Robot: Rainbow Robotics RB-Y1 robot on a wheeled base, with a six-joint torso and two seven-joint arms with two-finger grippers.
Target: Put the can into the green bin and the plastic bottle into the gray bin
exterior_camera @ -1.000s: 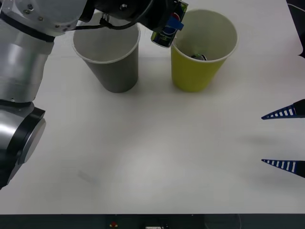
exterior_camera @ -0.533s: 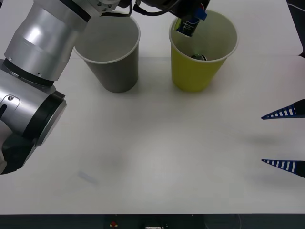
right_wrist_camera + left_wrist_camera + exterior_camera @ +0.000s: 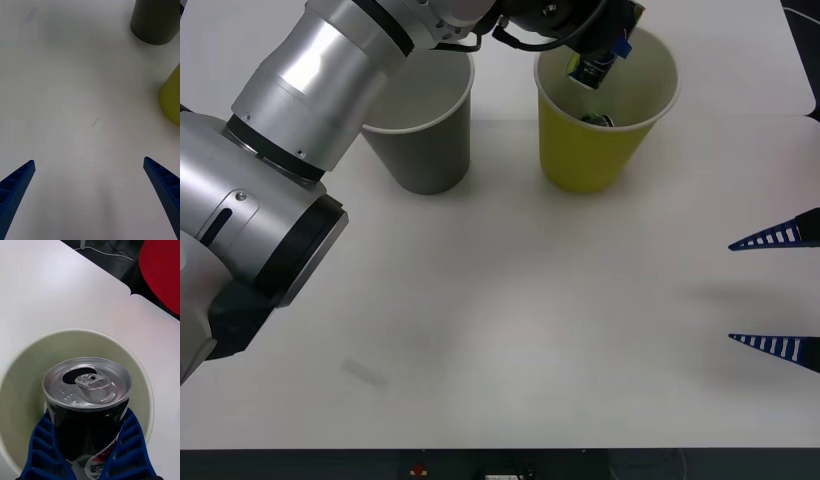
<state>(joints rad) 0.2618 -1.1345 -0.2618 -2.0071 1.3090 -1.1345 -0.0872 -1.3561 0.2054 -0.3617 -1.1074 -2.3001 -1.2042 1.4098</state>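
While the left hand [image 3: 88,461] grips the can [image 3: 88,405], the green bin [image 3: 580,160] waits straight below.
Its blue fingers [image 3: 41,450] clamp the can's sides, long axis near upright, tab end toward the wrist, base aimed into the bin's mouth; release looks like all that remains. The gray bin [image 3: 420,150] stands just beside, under the forearm. The right hand [image 3: 777,292], spread and empty, hovers over bare bench [image 3: 510,330], well apart.

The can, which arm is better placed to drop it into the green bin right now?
Left. The left gripper holds the can over the green bin; the right gripper sits open near the table's right edge, away from both.
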